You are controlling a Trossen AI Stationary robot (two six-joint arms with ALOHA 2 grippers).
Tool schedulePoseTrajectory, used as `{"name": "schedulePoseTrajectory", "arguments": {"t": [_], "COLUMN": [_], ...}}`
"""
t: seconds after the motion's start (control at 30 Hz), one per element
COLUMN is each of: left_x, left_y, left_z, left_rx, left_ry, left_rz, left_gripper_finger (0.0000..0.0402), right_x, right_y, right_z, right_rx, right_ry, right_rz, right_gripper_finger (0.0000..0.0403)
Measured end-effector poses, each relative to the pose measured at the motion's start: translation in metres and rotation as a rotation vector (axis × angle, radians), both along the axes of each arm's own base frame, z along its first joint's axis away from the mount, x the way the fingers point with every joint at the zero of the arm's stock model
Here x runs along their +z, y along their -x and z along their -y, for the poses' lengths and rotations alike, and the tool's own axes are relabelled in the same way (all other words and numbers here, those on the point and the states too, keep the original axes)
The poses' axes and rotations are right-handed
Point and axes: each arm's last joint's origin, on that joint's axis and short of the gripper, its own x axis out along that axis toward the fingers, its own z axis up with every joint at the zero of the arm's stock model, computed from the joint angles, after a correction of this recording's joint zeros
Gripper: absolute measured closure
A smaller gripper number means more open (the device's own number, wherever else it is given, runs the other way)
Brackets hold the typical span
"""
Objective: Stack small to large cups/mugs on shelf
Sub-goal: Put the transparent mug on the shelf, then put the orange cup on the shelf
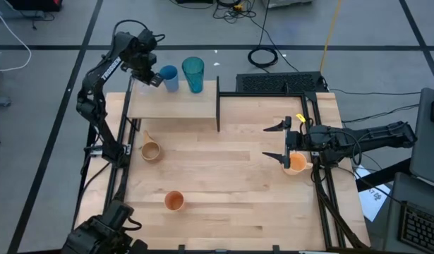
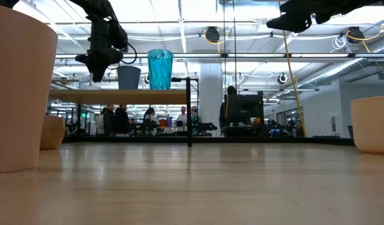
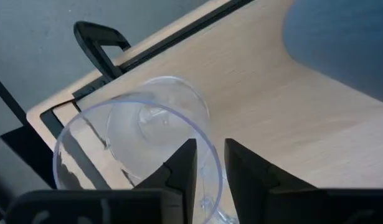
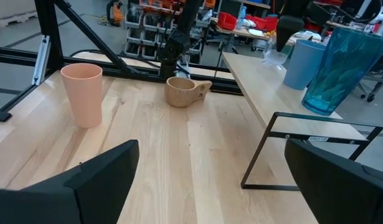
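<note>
- High view: the left hand (image 1: 152, 77) hangs over the shelf (image 1: 176, 107) at its 10 o'clock corner, just beside the blue cup (image 1: 169, 76), with the teal tumbler (image 1: 193, 73) next along toward 3 o'clock. On the worktop (image 1: 224, 183) the tan handled mug (image 1: 151, 150) sits at 9 o'clock, the orange cup (image 1: 174, 200) at 7 o'clock. The right hand (image 1: 281, 142) waits at 3 o'clock with its fingers spread wide, a peach-orange mug (image 1: 296, 163) just beneath it
- Low view: the left hand (image 2: 99, 62) is above the shelf (image 2: 117, 95), close to the blue cup (image 2: 128, 77); the teal tumbler (image 2: 160, 69) stands upright beside it. No clear cup can be made out here
- Left wrist view: a small clear cup (image 3: 141, 149) rests on the shelf board (image 3: 272, 106); the two fingers (image 3: 182, 171) stand a narrow gap apart at its rim. Whether they pinch the wall I cannot tell
- Right wrist view: the tan handled mug (image 4: 185, 91) and the orange cup (image 4: 83, 93) stand apart on the worktop, unstacked
- Judgement: the step in hand appears to be setting the smallest cup at the shelf end. The next move calls for a clean lift away without tipping it, then fetching the next cup
</note>
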Motion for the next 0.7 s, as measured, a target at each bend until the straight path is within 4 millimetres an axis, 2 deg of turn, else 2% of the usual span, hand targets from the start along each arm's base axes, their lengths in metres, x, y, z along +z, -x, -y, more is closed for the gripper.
{"name": "schedulePoseTrajectory", "arguments": {"t": [0.2, 0.43, 0.7], "left_x": [0.007, 0.027, 0.051], "left_y": [0.000, -0.007, -0.013], "left_z": [0.000, 0.003, 0.008], "left_rx": [0.001, -0.017, -0.020], "left_ry": [-0.036, -0.109, -0.192], "left_rz": [-0.010, 0.026, 0.075], "left_gripper_finger": [0.0289, 0.0247, 0.0237], "right_x": [0.000, 0.000, 0.000], "right_y": [0.000, 0.000, 0.000], "right_z": [0.000, 0.000, 0.000], "right_rx": [0.000, 0.000, 0.000], "right_ry": [0.000, 0.000, 0.000], "right_rz": [0.000, 0.000, 0.000], "right_gripper_finger": [0.0009, 0.0009, 0.0009]}}
